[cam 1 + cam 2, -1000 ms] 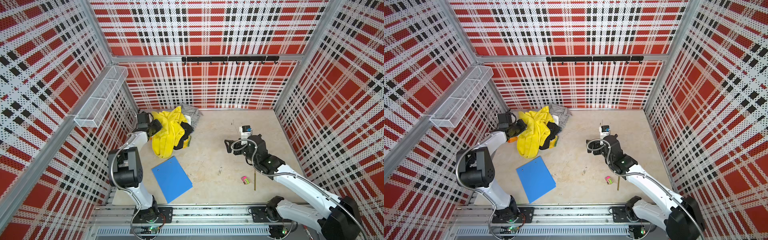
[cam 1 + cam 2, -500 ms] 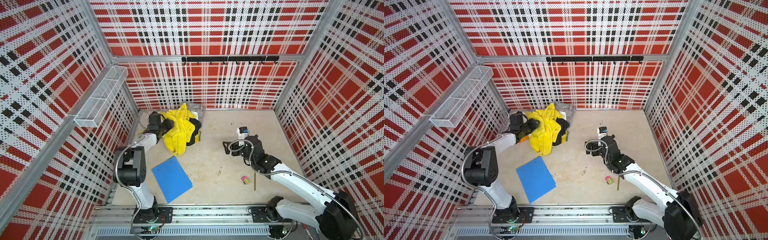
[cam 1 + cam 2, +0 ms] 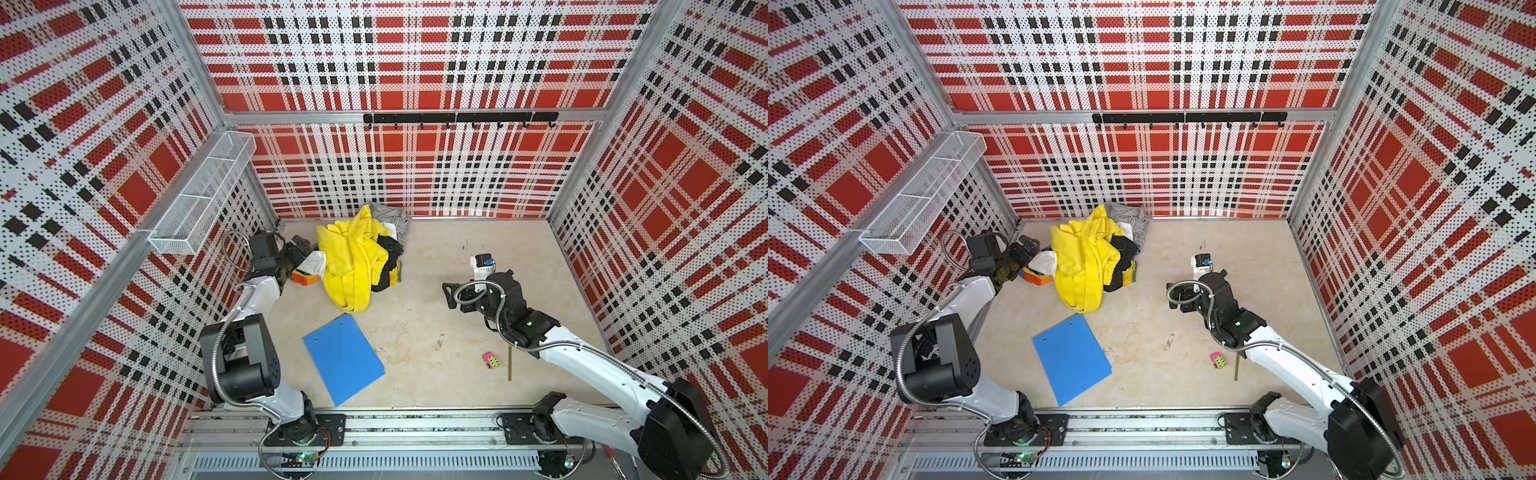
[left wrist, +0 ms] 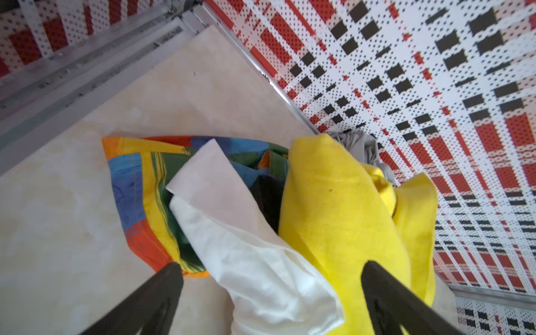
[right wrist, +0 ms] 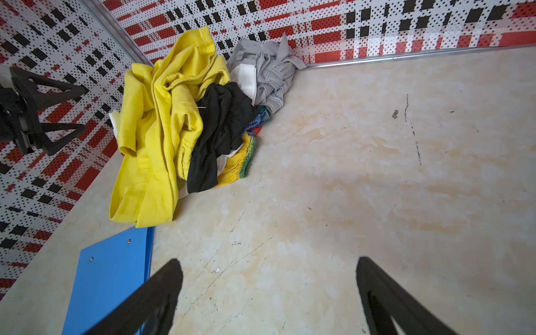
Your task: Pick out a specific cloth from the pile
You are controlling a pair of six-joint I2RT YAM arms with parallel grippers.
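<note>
The pile (image 3: 357, 253) lies in the far left corner of the table (image 3: 519, 249), the left gripper (image 3: 304, 250) just beside it; a blue folder (image 3: 343, 363) lies near the front edge.

The pile (image 3: 361, 257) fills the far left corner of the table (image 3: 436, 316) against the back wall, leaving the left gripper (image 4: 271, 268), jaws spread wide, only a narrow strip beside the side wall. A white garment (image 4: 246, 255) and a yellow garment (image 4: 342, 217) overlie most of the cloth (image 4: 136, 185), whose striped edge alone lies clear on bare floor. A blue folder (image 3: 343, 365) blocks the near-left floor just beside the yellow hem, while wide bare floor runs from the pile to the right gripper (image 5: 268, 266), broken only by a pink toy (image 3: 490, 360) and a thin stick (image 3: 510, 363) near the right arm.
</note>
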